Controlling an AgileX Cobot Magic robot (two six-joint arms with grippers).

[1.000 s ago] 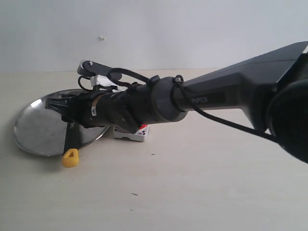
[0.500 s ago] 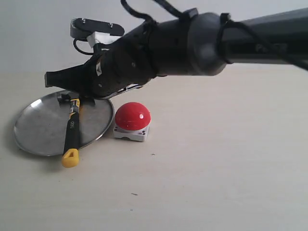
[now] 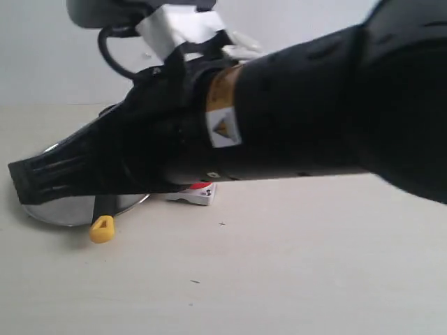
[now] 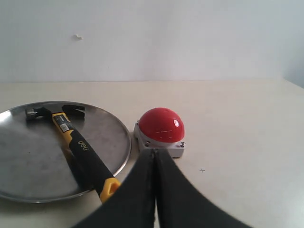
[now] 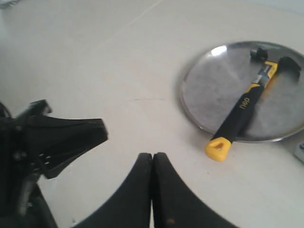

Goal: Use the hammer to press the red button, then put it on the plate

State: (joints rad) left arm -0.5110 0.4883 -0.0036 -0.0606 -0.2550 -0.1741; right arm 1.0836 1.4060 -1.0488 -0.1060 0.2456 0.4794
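Hammer rests on the plate; both my grippers are empty.

Exterior: a black arm (image 3: 300, 112) blocks most of the view. Below it, the yellow end of the black-handled steel claw hammer (image 3: 102, 229) juts over the rim of the round silver metal plate (image 3: 63, 215), on the bench's left part.
Left wrist: the hammer head lies in the dish, and the glossy domed red button (image 4: 160, 126) on its grey base sits just beside the rim. The left gripper (image 4: 154, 154) has its jaws pressed together on nothing.
Right wrist: the right gripper (image 5: 153, 157) is likewise closed and empty.

Soft, even light; the plate (image 5: 209, 95) glares, and the near arm (image 3: 314, 118) seems motion-blurred.
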